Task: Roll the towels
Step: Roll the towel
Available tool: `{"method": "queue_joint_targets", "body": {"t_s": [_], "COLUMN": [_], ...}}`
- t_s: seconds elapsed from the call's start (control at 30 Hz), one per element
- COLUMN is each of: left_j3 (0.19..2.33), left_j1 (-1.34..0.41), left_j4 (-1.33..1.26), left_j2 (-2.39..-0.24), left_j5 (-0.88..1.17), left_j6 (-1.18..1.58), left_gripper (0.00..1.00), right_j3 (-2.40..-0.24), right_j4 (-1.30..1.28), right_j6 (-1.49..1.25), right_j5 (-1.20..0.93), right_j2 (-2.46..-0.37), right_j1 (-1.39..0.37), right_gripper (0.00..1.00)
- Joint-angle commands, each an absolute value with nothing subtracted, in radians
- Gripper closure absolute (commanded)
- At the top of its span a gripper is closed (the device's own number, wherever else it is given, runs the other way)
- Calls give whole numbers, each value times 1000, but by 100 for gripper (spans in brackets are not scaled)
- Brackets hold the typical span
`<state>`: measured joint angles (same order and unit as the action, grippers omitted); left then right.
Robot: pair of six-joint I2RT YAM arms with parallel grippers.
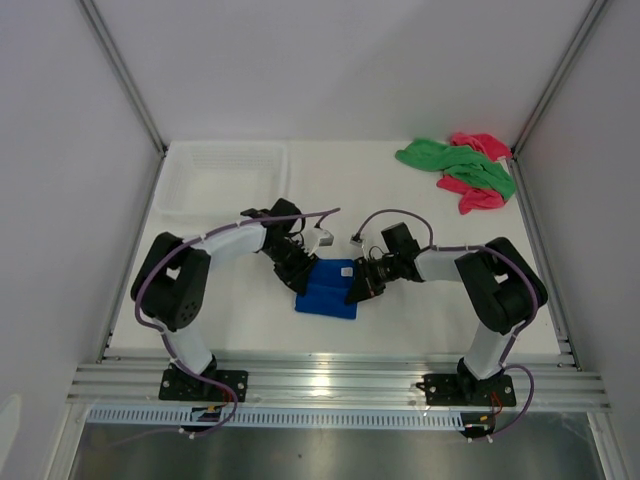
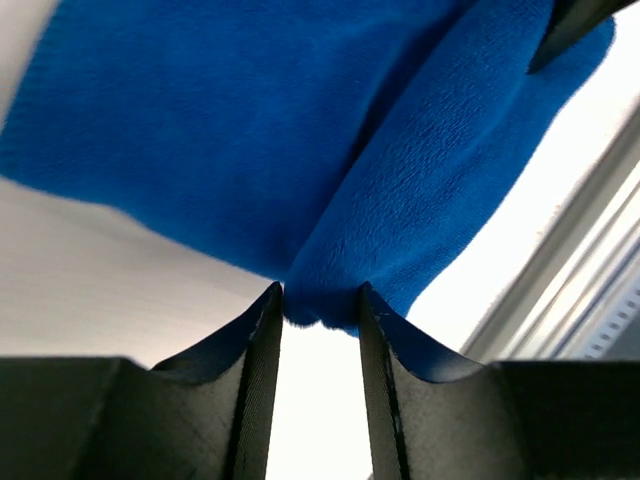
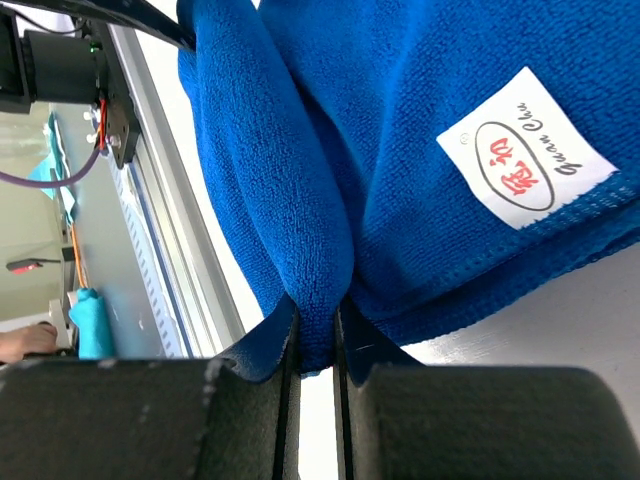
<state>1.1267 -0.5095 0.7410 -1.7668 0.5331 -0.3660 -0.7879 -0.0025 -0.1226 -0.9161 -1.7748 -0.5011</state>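
The royal blue towel (image 1: 326, 292) lies folded mid-table between both arms, its white tag (image 1: 347, 269) facing up. My left gripper (image 1: 303, 268) is at its left edge; in the left wrist view the gripper (image 2: 320, 295) stands open, with a raised fold of the blue towel (image 2: 250, 130) just between the fingertips. My right gripper (image 1: 358, 285) is at the towel's right edge. In the right wrist view that gripper (image 3: 315, 310) is shut on a pinched fold of the blue towel (image 3: 400, 130), close to the tag (image 3: 525, 150). The green towel (image 1: 455, 162) and pink towel (image 1: 478, 190) lie crumpled together at the back right.
A white plastic basket (image 1: 225, 172) stands at the back left. White walls and metal posts close in the sides. An aluminium rail (image 1: 340, 380) runs along the near edge, by the arm bases.
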Motion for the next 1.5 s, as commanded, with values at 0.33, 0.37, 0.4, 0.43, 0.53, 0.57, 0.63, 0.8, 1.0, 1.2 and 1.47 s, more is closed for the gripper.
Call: {"method": "queue_joint_targets", "body": {"t_s": [0.33,0.37,0.4,0.43,0.53,0.57,0.63,0.8,1.0,1.2,1.47], "left_j3": [1071,1065,1054,1004,901,814,763,657,670,709,721], "left_j1": [-520,-523,-528,-544,-622,-647,-719,-802,-818,-818,-815], "left_j4": [700,690,680,640,499,455,367,287,300,322,385], "left_j2": [-1525,-1502,-1455,-1428,-1304,-1275,-1200,-1169,-1250,-1339,-1384], "left_j5": [402,402,402,400,364,345,293,357,318,290,308], "left_j6": [-541,-563,-613,-641,-762,-793,-851,-942,-948,-904,-882], "left_gripper": [55,54,54,53,48,48,46,42,42,44,43], "right_j3": [-833,-836,-835,-838,-842,-845,-848,-850,-859,-870,-876], "right_j4": [-58,-63,-61,-61,-69,-72,-72,-60,-64,-84,-100], "right_j6": [-143,-143,-143,-140,-141,-141,-143,-153,-146,-127,-113], "right_j5": [-782,-782,-782,-784,-779,-778,-773,-764,-756,-758,-755], "right_j2": [-1813,-1813,-1815,-1815,-1818,-1818,-1818,-1822,-1833,-1838,-1833], "right_j1": [-495,-495,-495,-497,-497,-497,-497,-499,-503,-506,-508], "right_gripper": [98,99,99,98,98,98,98,98,98,98,94]}}
